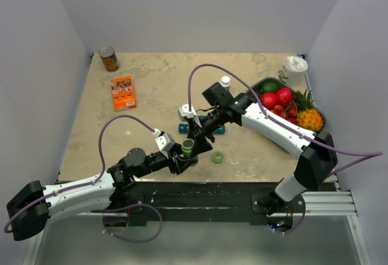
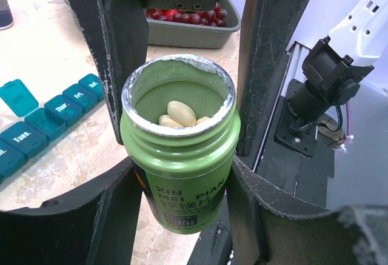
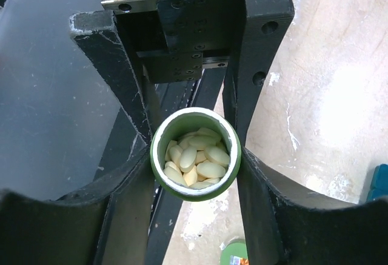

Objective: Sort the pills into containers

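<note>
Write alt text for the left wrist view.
An open green bottle holding pale yellow pills, gripped by the left gripper, fills the centre. A teal pill organiser lies at left with one lid open; a grey tray of red fruit sits behind.

Pale plain walls (image 1: 200, 10) on three sides, beige mottled stone-look worktop (image 1: 157, 83), black rail (image 1: 200, 193) along its near edge, even soft light

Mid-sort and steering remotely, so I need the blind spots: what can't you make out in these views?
Pill organiser: top view, right arm covers most of it; left wrist view, cut by the left edge.
Pills: right wrist view, piled up, count unclear.
Green lid: right wrist view, cut by the bottom edge.
</note>
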You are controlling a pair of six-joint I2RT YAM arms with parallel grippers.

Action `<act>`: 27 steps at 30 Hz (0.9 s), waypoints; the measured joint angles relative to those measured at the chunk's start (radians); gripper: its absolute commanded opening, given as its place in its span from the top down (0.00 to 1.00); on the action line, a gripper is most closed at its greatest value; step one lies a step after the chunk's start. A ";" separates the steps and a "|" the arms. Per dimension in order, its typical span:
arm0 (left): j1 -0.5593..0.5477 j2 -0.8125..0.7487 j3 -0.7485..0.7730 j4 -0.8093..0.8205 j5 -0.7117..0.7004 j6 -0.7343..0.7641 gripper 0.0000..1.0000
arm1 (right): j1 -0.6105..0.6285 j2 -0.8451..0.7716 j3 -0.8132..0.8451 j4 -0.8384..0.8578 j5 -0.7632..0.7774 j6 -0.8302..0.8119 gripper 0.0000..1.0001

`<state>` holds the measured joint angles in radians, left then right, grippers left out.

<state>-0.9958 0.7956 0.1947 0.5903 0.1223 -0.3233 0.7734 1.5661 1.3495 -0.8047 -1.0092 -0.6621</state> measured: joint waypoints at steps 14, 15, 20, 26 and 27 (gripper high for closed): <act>0.000 -0.067 -0.002 -0.049 -0.016 -0.008 0.46 | 0.001 0.000 0.000 0.026 -0.016 0.011 0.74; 0.000 -0.075 -0.003 -0.052 -0.018 -0.008 0.44 | 0.001 0.000 0.000 0.030 -0.021 0.013 0.74; 0.000 -0.085 -0.005 -0.049 -0.026 -0.017 0.36 | 0.001 0.000 0.000 0.030 -0.022 0.015 0.75; 0.001 -0.074 -0.004 -0.027 -0.028 -0.034 0.32 | -0.001 0.000 0.000 0.005 -0.005 0.016 0.75; 0.001 -0.072 -0.004 -0.024 -0.027 -0.034 0.32 | -0.001 0.000 0.000 0.005 -0.004 0.016 0.75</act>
<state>-0.9951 0.7238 0.1909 0.5659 0.0952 -0.3576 0.7723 1.5661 1.3495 -0.8001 -1.0134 -0.6464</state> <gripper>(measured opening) 0.671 0.539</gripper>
